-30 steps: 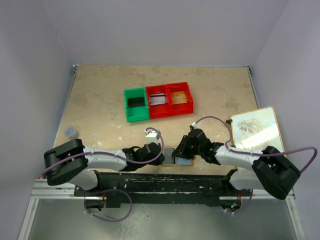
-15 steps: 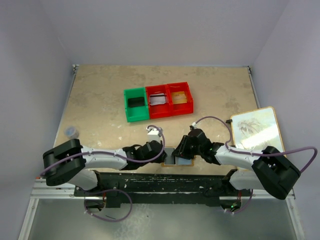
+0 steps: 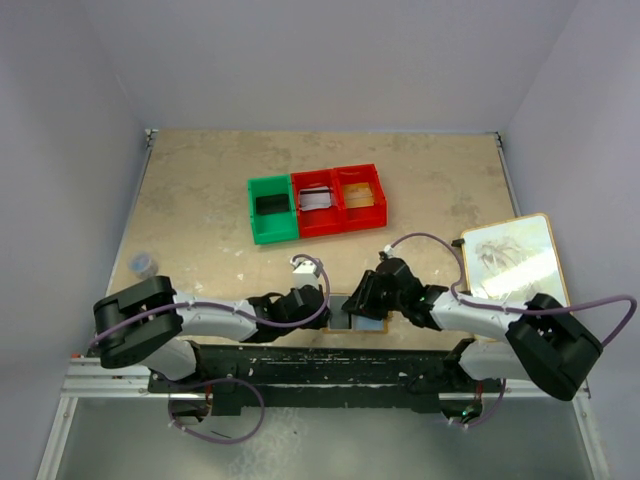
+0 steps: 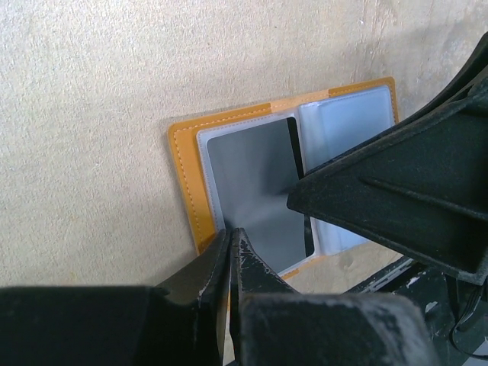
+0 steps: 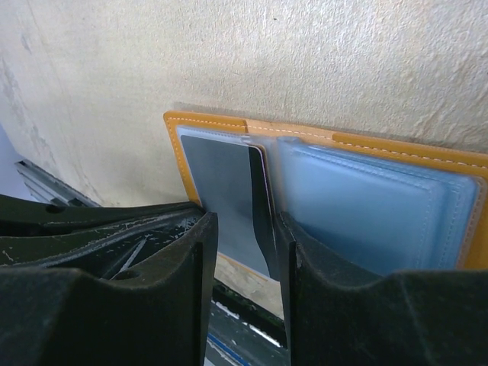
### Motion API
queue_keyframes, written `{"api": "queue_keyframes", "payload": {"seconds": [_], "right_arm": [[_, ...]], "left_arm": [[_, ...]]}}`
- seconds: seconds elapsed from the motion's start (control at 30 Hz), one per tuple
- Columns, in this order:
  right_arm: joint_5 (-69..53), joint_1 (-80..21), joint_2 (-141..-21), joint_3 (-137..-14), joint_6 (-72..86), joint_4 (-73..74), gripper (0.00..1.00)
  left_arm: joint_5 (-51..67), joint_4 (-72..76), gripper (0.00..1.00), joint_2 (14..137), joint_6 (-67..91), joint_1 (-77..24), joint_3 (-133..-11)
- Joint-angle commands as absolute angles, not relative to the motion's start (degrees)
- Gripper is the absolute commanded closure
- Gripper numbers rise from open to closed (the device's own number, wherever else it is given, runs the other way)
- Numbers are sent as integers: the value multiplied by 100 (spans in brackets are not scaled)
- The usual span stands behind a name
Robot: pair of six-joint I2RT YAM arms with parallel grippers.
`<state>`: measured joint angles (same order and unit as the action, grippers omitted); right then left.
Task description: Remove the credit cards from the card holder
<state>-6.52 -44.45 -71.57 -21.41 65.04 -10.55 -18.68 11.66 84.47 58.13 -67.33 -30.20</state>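
The orange-tan card holder (image 3: 378, 324) lies open near the table's front edge, between both grippers. In the left wrist view a dark grey credit card (image 4: 255, 179) with a black stripe fills the left pocket of the card holder (image 4: 185, 183); the right pocket (image 4: 347, 126) is pale blue-grey. My left gripper (image 4: 231, 238) is shut, its tips on the wallet's near-left corner at the card's edge. My right gripper (image 5: 244, 221) is open, its fingers straddling the near end of the grey card (image 5: 221, 179), the right finger at the black stripe.
A green bin (image 3: 272, 210) and two red bins (image 3: 338, 200) stand mid-table with cards inside. A white tan-edged board (image 3: 512, 257) lies at the right. A small grey cup (image 3: 144, 263) sits at the left edge. The table's front rail is just in front of the wallet.
My left jaws have closed fully at the wallet's corner. My right jaws have opened a little wider over the card. The wallet has stayed in place.
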Motion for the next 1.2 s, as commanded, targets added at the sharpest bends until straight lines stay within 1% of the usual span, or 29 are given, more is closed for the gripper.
{"api": "queue_keyframes", "payload": {"seconds": [0.0,0.1,0.23,0.33,0.57,0.67,0.8,0.93,1.17], "right_arm": [[-498,-4518,-7334,-2202,6531,-751,60],[-466,-4517,-7397,-2189,6581,-836,61],[-484,-4525,-7200,-2120,6582,-1110,62],[-828,-4526,-7139,-1886,6553,-1768,62],[-1350,-4526,-7215,-1219,6804,-3291,70],[-1475,-4526,-7013,-1064,6938,-3472,72],[-1604,-4526,-6713,-1002,6760,-3633,78],[-1964,-4518,-6627,-954,6510,-3933,78],[-1885,-4517,-6754,-822,6784,-4055,78]], "left_arm": [[-1881,1204,100,8577,5925,-6817,-2897],[-1921,1213,100,8554,6005,-6869,-2823],[-1959,1324,100,8498,6164,-6908,-2601],[-1915,1585,100,8490,6279,-6922,-2425],[-1794,1934,100,8626,6362,-6926,-2315],[-1806,1980,100,8591,6393,-6926,-2254],[-1819,2032,100,8578,6431,-6930,-2196],[-1824,2079,100,8594,6427,-6925,-2198],[-1781,2122,100,8606,6399,-6930,-2224]]}}
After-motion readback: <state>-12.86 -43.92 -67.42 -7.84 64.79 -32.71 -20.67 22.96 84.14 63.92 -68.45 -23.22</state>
